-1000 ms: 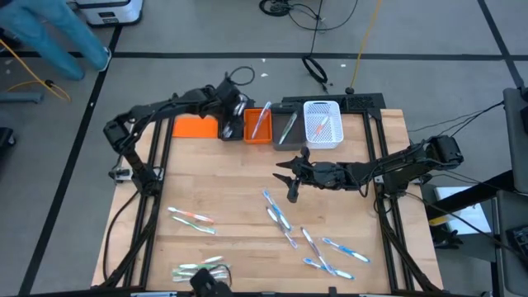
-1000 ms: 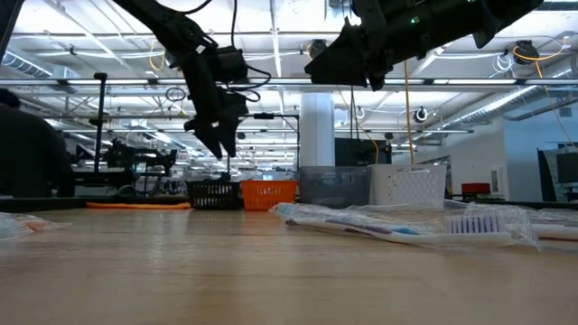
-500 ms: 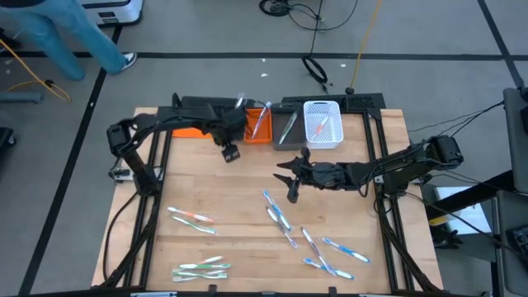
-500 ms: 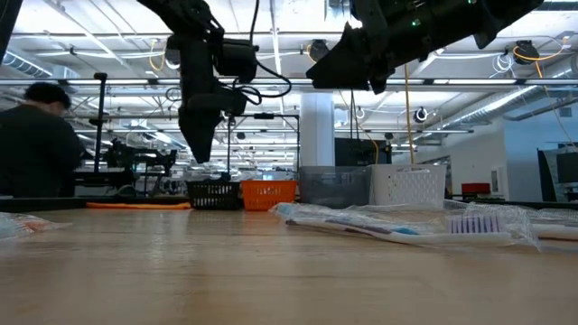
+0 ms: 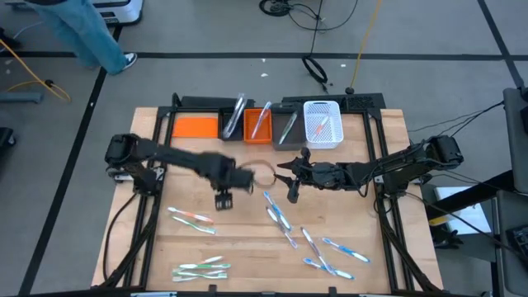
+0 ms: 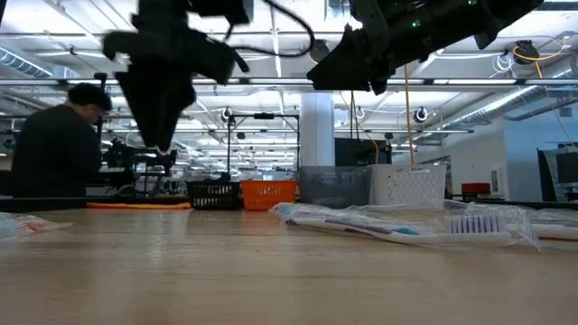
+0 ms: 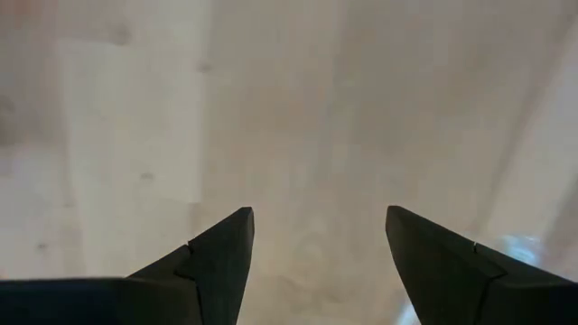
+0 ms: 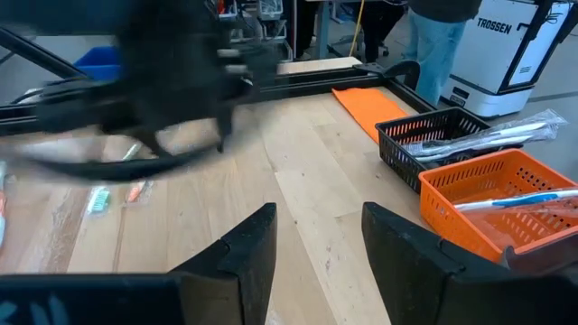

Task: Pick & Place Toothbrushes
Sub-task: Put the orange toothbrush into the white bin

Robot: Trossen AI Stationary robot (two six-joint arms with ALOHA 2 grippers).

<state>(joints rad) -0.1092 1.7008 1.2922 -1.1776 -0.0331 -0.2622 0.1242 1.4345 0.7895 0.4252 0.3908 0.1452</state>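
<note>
Left hand: centre-left of the high view, over bare tabletop, fingers apart, holding nothing. Right hand: centre of the high view, hovering, fingers partly apart and empty.

Toothbrushes: loose ones lie in a lower-centre group, a lower-left pair and a bottom-left cluster. Others already sit in the black bin, orange bin and white basket along the upper edge.

Judgement: the left hand is empty and between picks, apparently heading for the next toothbrush. The next move calls for lining up over one loose toothbrush, probably the lower-left pair, then descending and closing across its thin handle.
</note>
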